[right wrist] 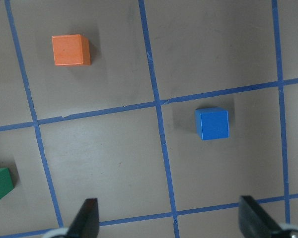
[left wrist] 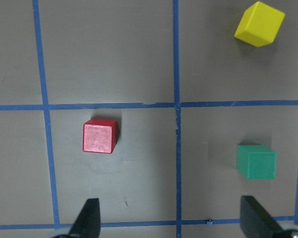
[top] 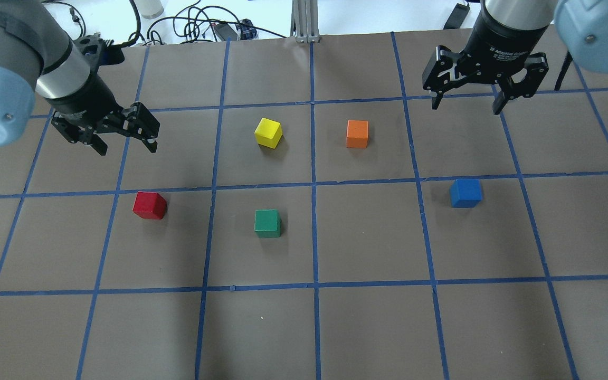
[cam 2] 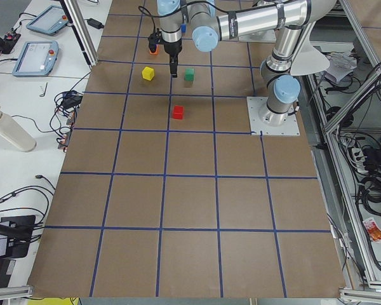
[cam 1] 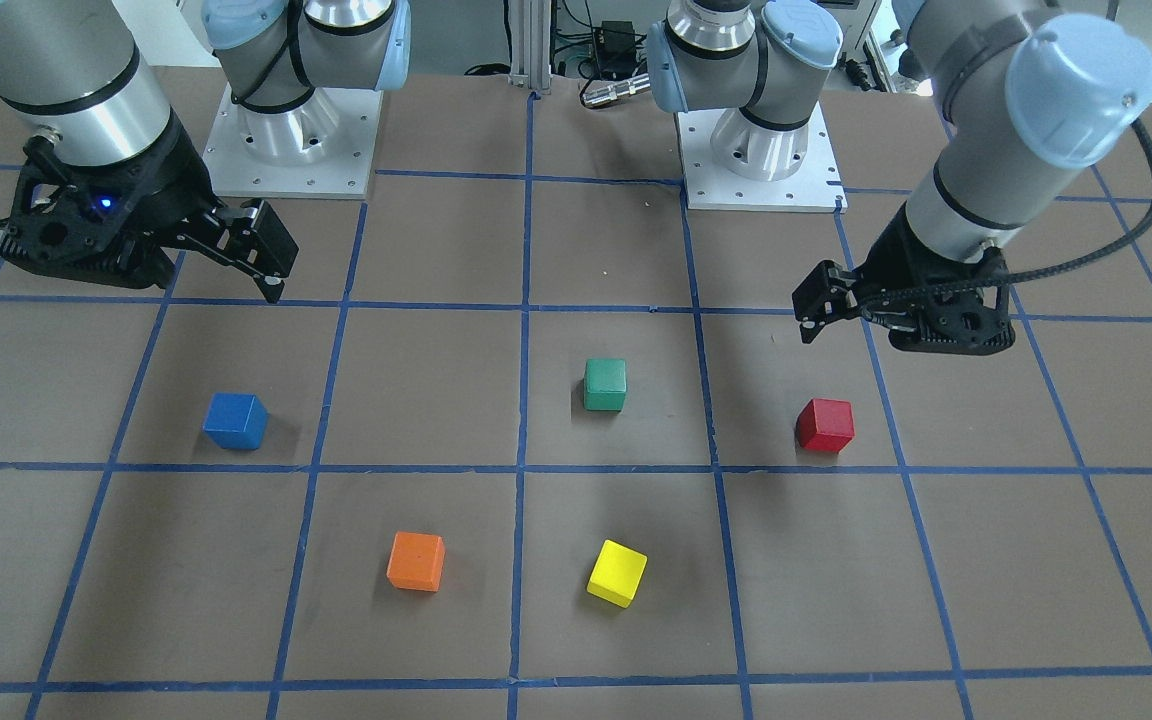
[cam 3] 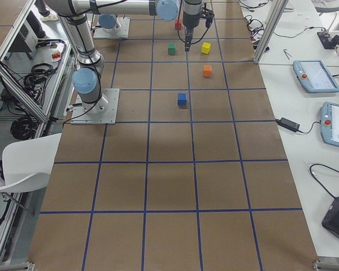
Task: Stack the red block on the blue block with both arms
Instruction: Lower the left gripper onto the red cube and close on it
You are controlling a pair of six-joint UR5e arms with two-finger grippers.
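- Overhead exterior view: you see the left gripper (top: 127,149) hanging above the table (top: 367,327) on the robot's left side. Its two fingers are spread wide with nothing between them.
- The red block (top: 149,205) sits flat on the table, clear of that gripper. It lies in the grid square on the robot's side of a blue tape line (top: 367,182) that crosses the table.
- In the left wrist view, you find the red block up-picture of the two fingertips and nearer the one on the view's left. It is not between them.
- The right gripper (top: 465,107) hangs over the far right part of the table. Its fingers are also parted wide and hold nothing.
- The blue block (top: 465,192) rests flat on the robot's right half, just on the robot's side of the same tape line and well apart from the red block.
- In the right wrist view, you see the blue block up-picture of the fingertips, closer to the one on the view's right.
- The green block (top: 267,223) stands between the red and blue blocks, nearer the red one.
- The yellow block (top: 268,132) and the orange block (top: 357,134) lie beyond the tape line, each in its own square. The yellow one is turned askew to the grid.
- Each cube rests singly on the table surface.
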